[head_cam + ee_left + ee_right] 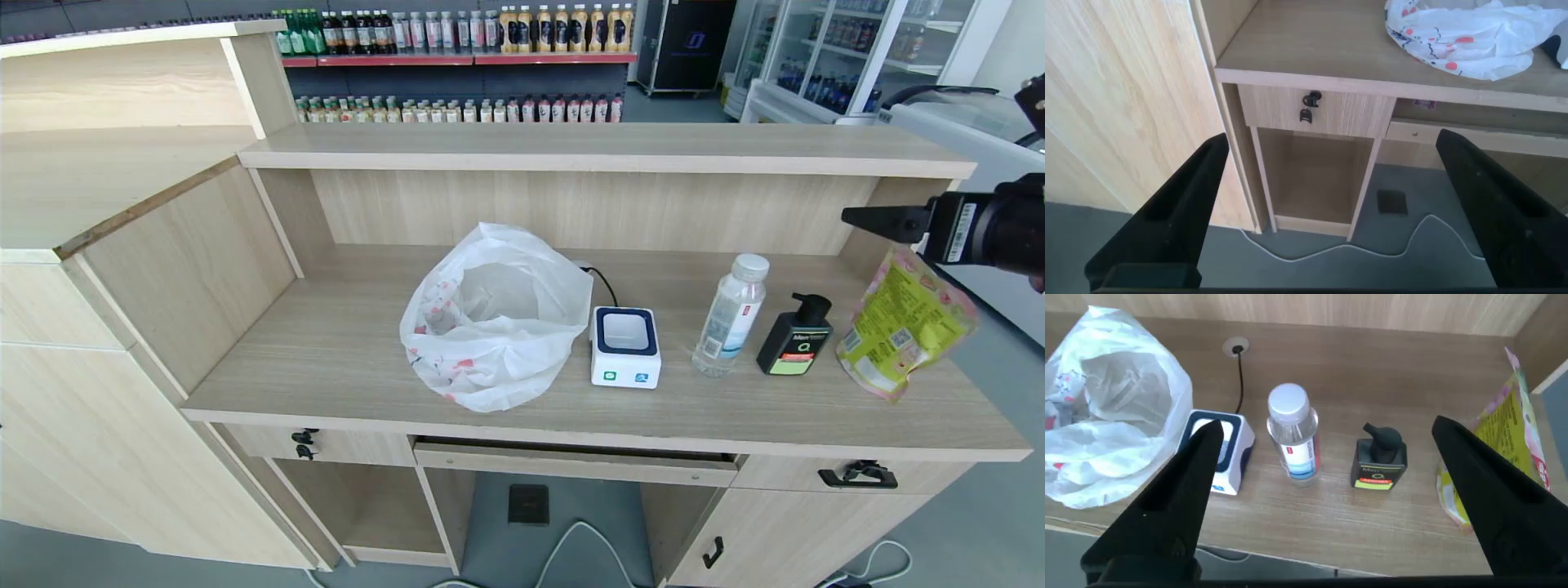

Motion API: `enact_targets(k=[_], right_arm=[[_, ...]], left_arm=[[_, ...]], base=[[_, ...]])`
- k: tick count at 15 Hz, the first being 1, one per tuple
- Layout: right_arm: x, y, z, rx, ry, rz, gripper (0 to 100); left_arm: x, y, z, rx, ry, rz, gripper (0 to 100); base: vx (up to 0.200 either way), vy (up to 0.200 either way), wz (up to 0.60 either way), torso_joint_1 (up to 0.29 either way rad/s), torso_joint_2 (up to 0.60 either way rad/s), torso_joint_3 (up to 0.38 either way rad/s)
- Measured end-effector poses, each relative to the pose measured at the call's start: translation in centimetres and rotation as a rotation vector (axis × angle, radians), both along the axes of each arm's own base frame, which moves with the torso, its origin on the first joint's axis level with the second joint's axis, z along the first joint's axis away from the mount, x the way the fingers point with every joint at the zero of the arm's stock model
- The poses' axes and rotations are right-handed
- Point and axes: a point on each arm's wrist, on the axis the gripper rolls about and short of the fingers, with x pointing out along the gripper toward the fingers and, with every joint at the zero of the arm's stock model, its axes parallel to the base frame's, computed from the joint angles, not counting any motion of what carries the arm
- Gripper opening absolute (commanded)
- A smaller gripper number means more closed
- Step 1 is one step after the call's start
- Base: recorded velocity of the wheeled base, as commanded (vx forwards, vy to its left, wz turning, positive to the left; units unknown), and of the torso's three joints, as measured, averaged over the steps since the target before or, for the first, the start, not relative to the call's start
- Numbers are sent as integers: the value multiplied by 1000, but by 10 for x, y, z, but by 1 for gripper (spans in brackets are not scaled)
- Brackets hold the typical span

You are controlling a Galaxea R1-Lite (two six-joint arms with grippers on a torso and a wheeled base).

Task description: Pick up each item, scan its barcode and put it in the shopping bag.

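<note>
On the wooden counter (343, 359), a white plastic shopping bag (490, 318) stands open at the middle. To its right sit a white barcode scanner (624, 347), a clear water bottle (731, 314), a black pump bottle (796, 335) and a green-yellow snack pouch (902, 322). My right gripper (886, 220) hovers above the counter's right end, over the pouch, open and holding nothing. In the right wrist view, the right gripper (1327, 433) frames the water bottle (1294, 433) and pump bottle (1378, 457), with the pouch (1503, 433) beside one finger. My left gripper (1333, 143) hangs open below the counter's front left.
A raised shelf (604, 151) and back wall run behind the counter, and a side panel (188, 269) closes its left end. The scanner's black cable (604, 282) leads to the back. Drawers with black handles (857, 474) sit under the front edge.
</note>
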Motion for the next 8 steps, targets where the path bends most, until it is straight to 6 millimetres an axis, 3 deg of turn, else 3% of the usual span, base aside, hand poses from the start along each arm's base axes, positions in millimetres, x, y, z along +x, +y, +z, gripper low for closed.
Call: enact_targets(k=[4, 8], right_arm=[[20, 2, -44, -29, 173, -59, 100], [27, 1, -75, -44, 212, -38, 100]], left_arm=[[0, 0, 0, 0, 0, 0, 100], [0, 0, 0, 0, 0, 0, 100]], base=[[0, 0, 0, 0, 0, 0], [0, 0, 0, 0, 0, 0]])
